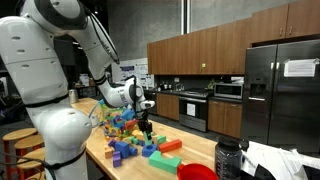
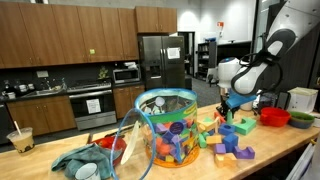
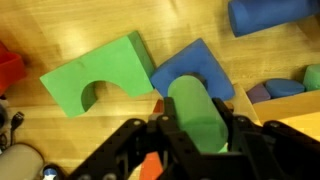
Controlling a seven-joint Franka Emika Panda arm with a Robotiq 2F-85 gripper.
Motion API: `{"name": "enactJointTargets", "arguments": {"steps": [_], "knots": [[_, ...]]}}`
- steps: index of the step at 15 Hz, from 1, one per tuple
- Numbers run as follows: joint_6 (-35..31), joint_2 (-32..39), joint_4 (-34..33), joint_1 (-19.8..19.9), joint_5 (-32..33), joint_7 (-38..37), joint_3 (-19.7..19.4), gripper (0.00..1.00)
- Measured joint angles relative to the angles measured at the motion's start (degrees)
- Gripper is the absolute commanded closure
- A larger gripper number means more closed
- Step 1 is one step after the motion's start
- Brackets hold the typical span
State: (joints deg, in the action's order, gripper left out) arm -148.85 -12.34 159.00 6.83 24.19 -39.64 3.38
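In the wrist view my gripper (image 3: 196, 128) is shut on a light green cylinder block (image 3: 196, 110), which pokes out between the black fingers. Below it on the wooden table lie a green arch block (image 3: 100, 75) and a blue arch block (image 3: 195, 68). A blue cylinder (image 3: 268, 14) lies at the top right. In both exterior views the gripper (image 1: 145, 124) (image 2: 226, 113) hangs just above the pile of coloured blocks (image 1: 135, 145) (image 2: 228, 140).
A clear plastic tub (image 2: 166, 125) full of blocks stands on the table, with a cloth (image 2: 82, 160) beside it. A red bowl (image 1: 197, 172) (image 2: 274, 117) sits near the table's end. A purple and a yellow block (image 3: 285, 90) lie to the right. Kitchen cabinets and a fridge (image 1: 277, 90) stand behind.
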Motion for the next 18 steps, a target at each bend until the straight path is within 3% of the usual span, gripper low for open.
{"name": "enactJointTargets", "arguments": {"steps": [7,18], "knots": [[-4.80,4.87,-0.03,-0.01,0.01,-0.01,0.43,0.84],[-4.85,4.91,-0.22,0.01,1.97,-0.02,0.35,0.84]]}}
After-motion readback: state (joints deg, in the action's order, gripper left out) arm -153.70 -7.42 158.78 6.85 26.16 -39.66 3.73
